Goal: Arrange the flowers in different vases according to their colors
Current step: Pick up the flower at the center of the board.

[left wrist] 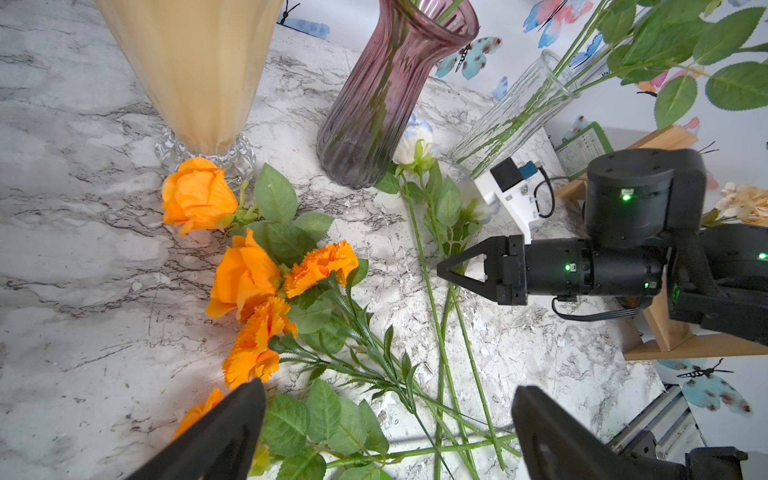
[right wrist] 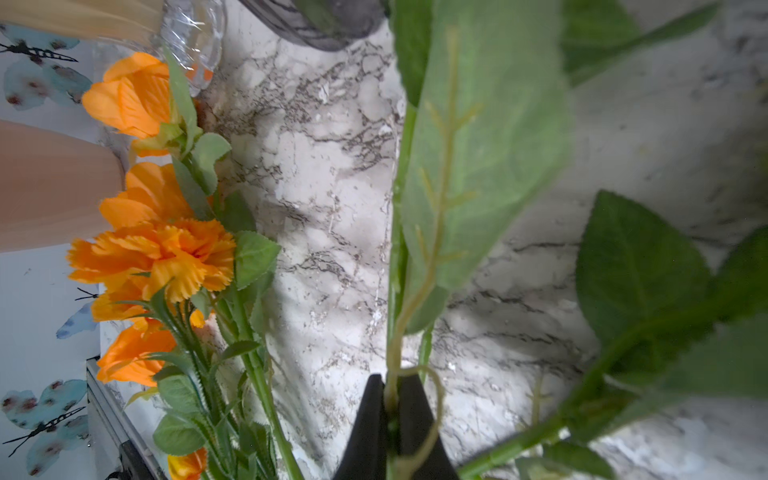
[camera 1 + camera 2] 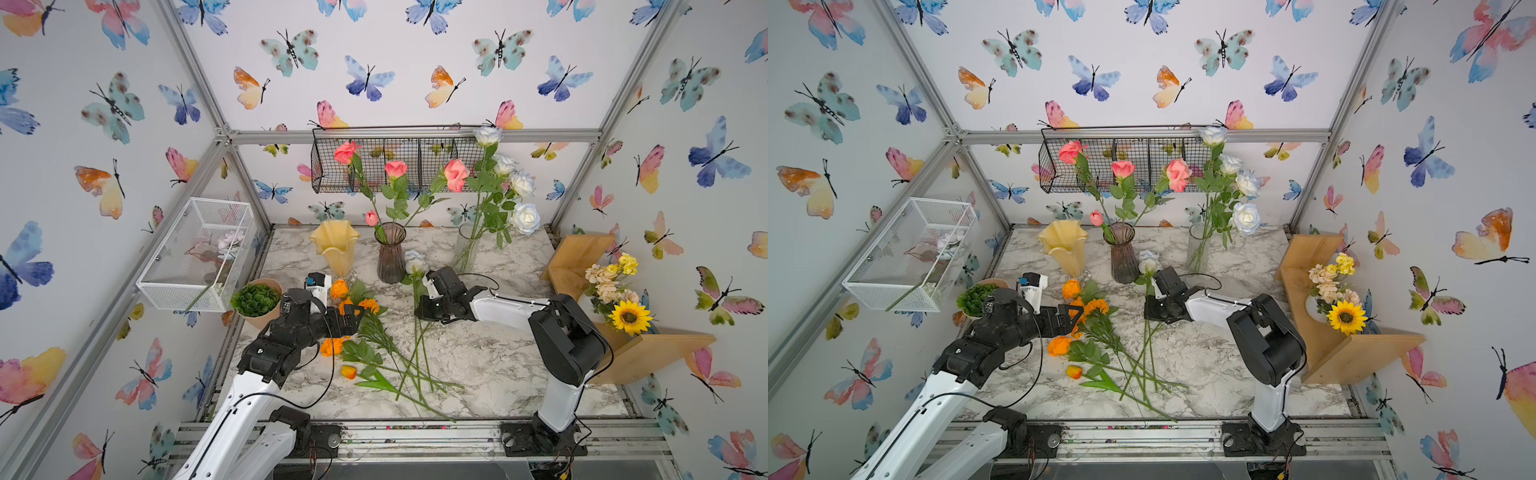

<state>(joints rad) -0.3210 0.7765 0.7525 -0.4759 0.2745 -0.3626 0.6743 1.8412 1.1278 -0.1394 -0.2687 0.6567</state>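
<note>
**Two colours placed, orange still waiting**

One white-blue rose (image 3: 415, 262) lies on the desk (image 3: 498, 353) beside the purple vase (image 3: 390, 257), its stem clenched in the right hand (image 2: 390, 386). Pink roses (image 3: 395, 168) stand in that vase and white-blue roses (image 3: 521, 183) in the clear vase (image 3: 467, 247). The orange flowers (image 3: 365, 305) lie loose by the empty yellow vase (image 3: 334, 245), with the left hand (image 1: 388, 390) released above them.

Butterfly wallpaper (image 3: 374, 62) covers the walls behind a metal frame (image 3: 415, 136). The tabletop (image 3: 498, 365) is grey-veined marble. A black wire basket (image 3: 324, 166) hangs at the back, with a white mesh basket (image 3: 183, 291) and a wooden shelf (image 3: 648, 349) at the sides.
</note>
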